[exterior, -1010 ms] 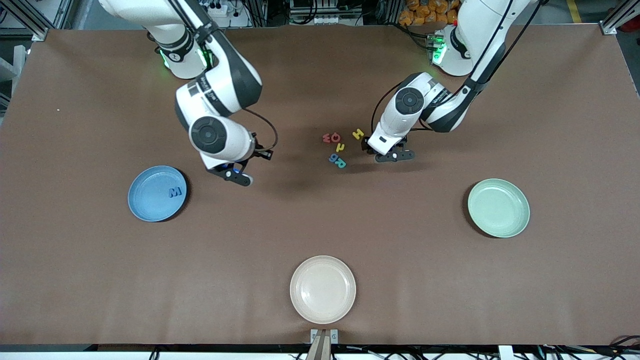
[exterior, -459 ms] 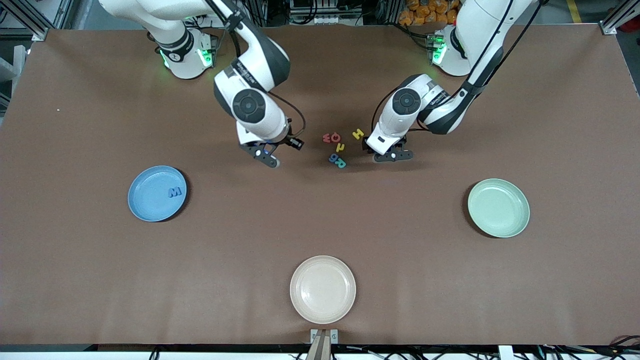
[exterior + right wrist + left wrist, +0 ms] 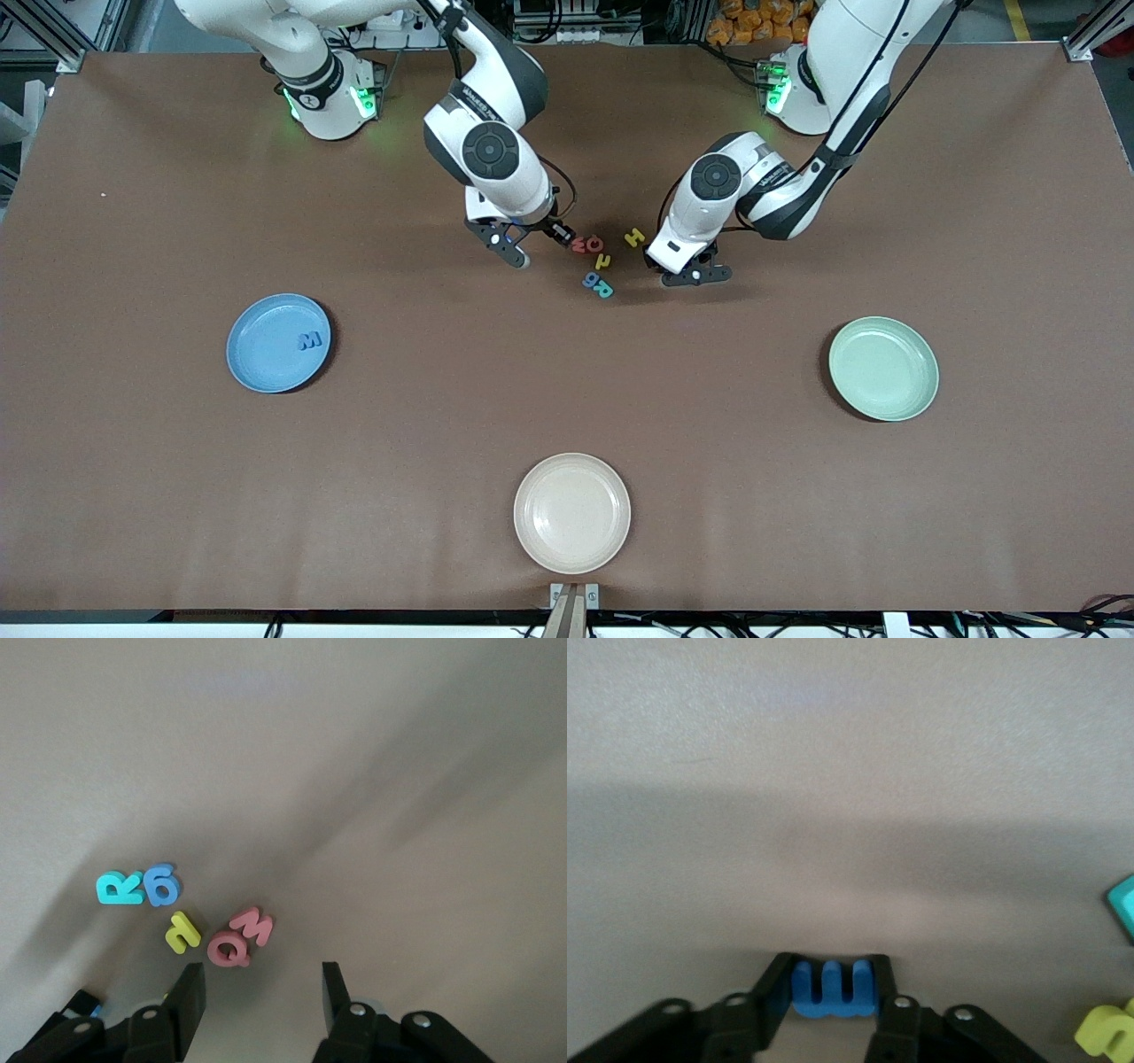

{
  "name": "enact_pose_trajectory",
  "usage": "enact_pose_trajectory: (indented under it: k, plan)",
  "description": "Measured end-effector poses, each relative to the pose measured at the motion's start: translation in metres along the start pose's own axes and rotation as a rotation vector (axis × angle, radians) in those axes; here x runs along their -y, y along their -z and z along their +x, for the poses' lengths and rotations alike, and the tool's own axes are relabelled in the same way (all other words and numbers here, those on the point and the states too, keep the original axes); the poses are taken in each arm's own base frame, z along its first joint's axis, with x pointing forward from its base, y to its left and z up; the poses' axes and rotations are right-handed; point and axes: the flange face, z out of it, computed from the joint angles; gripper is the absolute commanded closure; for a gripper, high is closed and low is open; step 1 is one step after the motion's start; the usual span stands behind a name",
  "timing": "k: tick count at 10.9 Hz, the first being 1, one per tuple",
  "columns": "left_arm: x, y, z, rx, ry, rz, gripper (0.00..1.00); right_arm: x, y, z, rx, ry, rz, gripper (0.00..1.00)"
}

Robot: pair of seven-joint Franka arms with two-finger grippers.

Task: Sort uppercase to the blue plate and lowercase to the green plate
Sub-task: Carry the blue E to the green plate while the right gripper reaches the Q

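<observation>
Gripping of small blue lowercase letter (image 3: 831, 989) is seen between left gripper (image 3: 831, 992) fingers, low over table beside pile. Right gripper (image 3: 263, 992) hangs open, empty, over red Q (image 3: 227, 949) (risk: red w (image 3: 252, 926) touches it, could be dragged). Green plate (image 3: 883, 368) well apart, so thin pinch may be lost during carry.

Blue plate (image 3: 266, 354) (blue M (image 3: 309, 339) inside), letters (image 3: 595, 261) mid-table

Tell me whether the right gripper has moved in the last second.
Yes. The right gripper has travelled from beside the blue plate to the letter cluster at mid-table.
</observation>
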Motion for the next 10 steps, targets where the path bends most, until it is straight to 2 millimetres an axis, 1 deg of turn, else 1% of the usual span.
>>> enact_pose_trajectory:
  k: [2, 3, 4, 5, 7, 10]
  plan:
    - [0.003, 0.001, 0.005, -0.003, 0.016, -0.003, 1.00, 0.002, -0.019, -0.017, -0.002, -0.044, 0.013, 0.37]
    - [0.005, 0.004, 0.012, -0.012, 0.027, -0.008, 1.00, 0.003, -0.028, -0.024, -0.015, -0.073, 0.021, 0.36]
    - [0.007, 0.011, 0.023, -0.028, 0.041, -0.015, 1.00, 0.003, -0.038, -0.030, -0.040, -0.103, 0.026, 0.36]
    - [0.010, 0.023, 0.036, -0.048, 0.058, -0.017, 1.00, 0.003, -0.050, -0.036, -0.075, -0.131, 0.031, 0.36]
    - [0.013, 0.060, 0.065, -0.075, 0.087, 0.034, 1.00, 0.004, -0.069, -0.043, -0.101, -0.169, 0.050, 0.36]
    - [0.006, 0.127, 0.099, -0.064, 0.074, 0.157, 1.00, 0.006, -0.083, -0.045, -0.092, -0.197, 0.075, 0.36]
